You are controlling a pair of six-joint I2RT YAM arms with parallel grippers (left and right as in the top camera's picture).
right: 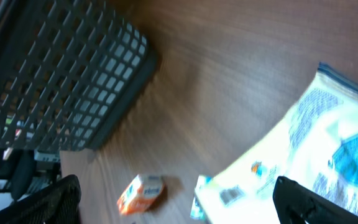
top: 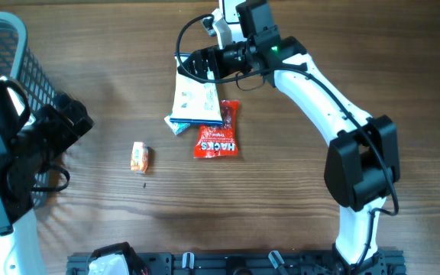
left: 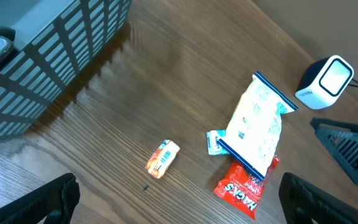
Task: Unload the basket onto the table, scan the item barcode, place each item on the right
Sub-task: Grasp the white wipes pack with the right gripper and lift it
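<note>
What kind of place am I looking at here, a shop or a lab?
Likely a lab bench staged as a mock checkout: a wooden table holding a red snack packet, a small white barcode scanner and a mesh basket.

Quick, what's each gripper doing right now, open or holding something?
Left gripper: open, holding nothing.
Right gripper: open, holding nothing.

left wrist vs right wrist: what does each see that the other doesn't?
Only left wrist: the red candy packet and the white scanner. Only right wrist: nothing I can make out. Both: the basket, the small orange packet, the white-and-blue bag and the wooden table.
</note>
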